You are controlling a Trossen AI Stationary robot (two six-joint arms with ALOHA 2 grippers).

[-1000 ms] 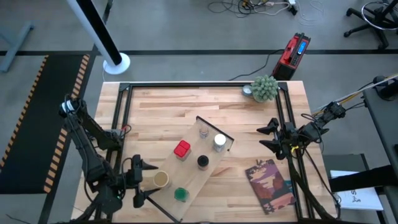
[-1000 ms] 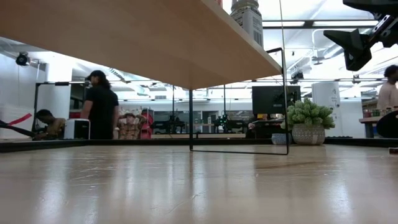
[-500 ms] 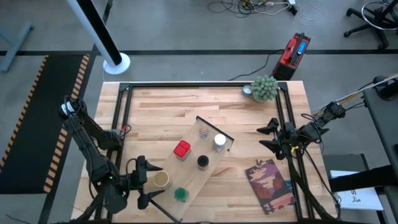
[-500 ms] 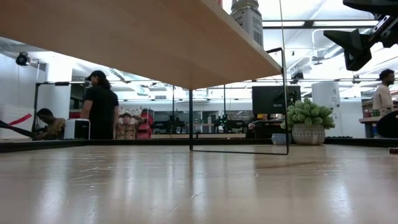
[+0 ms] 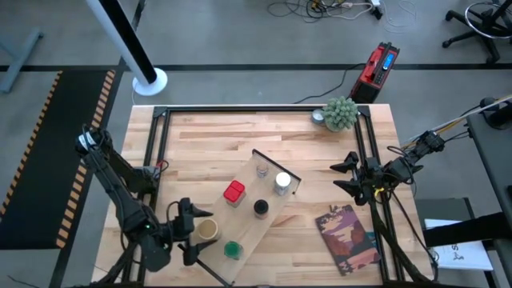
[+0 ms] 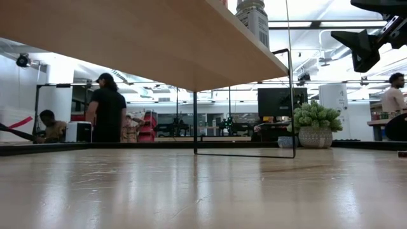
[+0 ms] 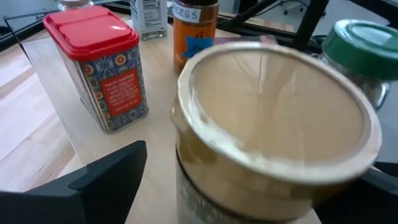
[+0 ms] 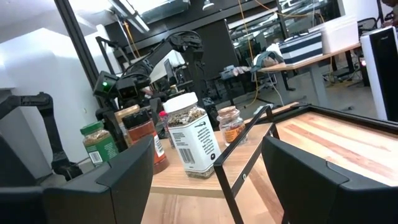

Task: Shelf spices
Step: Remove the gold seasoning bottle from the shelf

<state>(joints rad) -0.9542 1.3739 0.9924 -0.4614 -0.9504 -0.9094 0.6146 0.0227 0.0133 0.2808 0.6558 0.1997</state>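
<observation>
While the left gripper (image 5: 194,231) spreads its fingers either side of the upright tan-topped jar (image 5: 208,231) at the near-left end of the shelf (image 5: 268,218), that pale board runs diagonally toward the potted plant (image 5: 341,113), and the right gripper (image 5: 346,176) hangs open beyond its far end.

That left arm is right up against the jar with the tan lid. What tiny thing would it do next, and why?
Probably close its fingers. The left gripper is open, with one finger on each side of the tan-topped jar on the shelf, and the jar fills its wrist view. The right gripper waits open near the table's right side.
</observation>
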